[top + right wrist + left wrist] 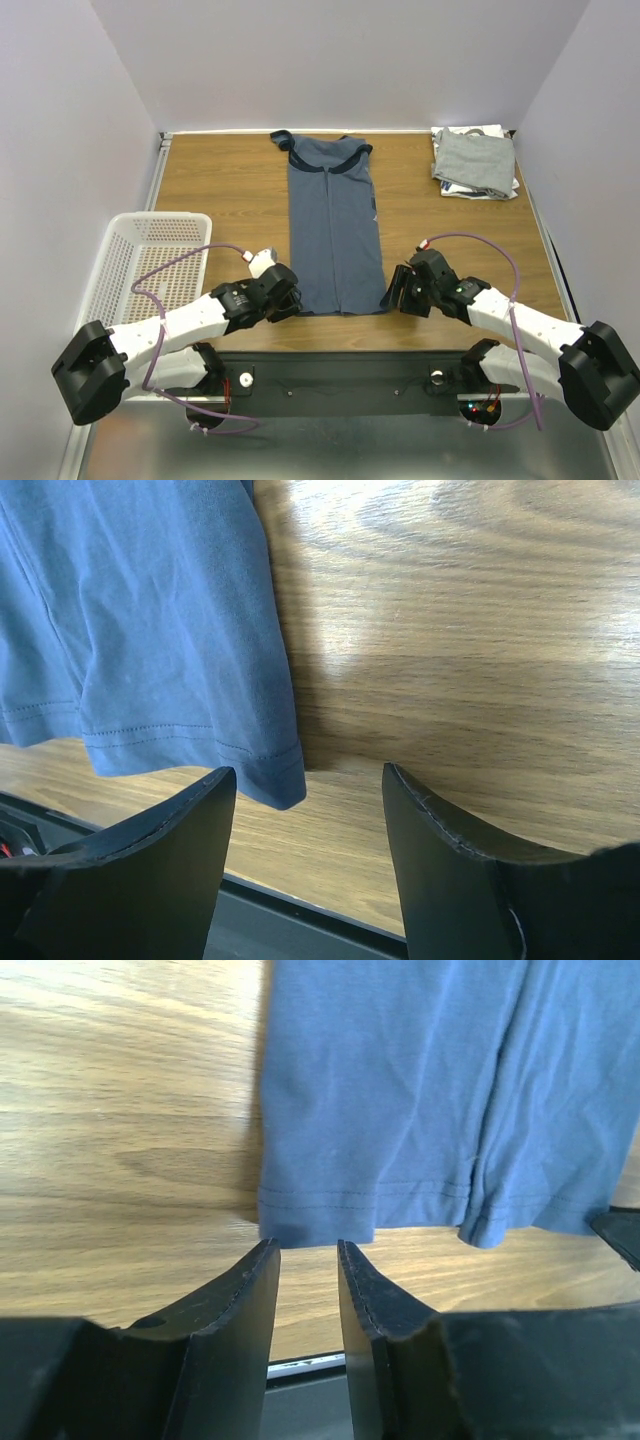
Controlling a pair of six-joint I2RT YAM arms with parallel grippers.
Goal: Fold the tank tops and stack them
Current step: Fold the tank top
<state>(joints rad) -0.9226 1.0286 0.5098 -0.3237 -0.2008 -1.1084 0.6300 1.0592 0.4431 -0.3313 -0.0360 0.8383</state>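
Observation:
A slate-blue tank top (335,225) lies flat in the middle of the table, folded into a long strip with its navy-trimmed neck at the far end. My left gripper (291,301) sits at the near left corner of its hem. In the left wrist view the left gripper (307,1250) is open by a narrow gap with nothing between the fingers, and the hem (400,1200) is just past the tips. My right gripper (393,293) is at the near right corner. In the right wrist view the right gripper (308,775) is wide open, with the hem corner (283,785) just ahead of its left finger. Light grey and white tank tops (475,163) lie folded in a stack at the back right.
A white mesh basket (150,255) stands at the left edge of the table. The near table edge and a black rail (340,385) run just behind both grippers. White walls close in the table on three sides.

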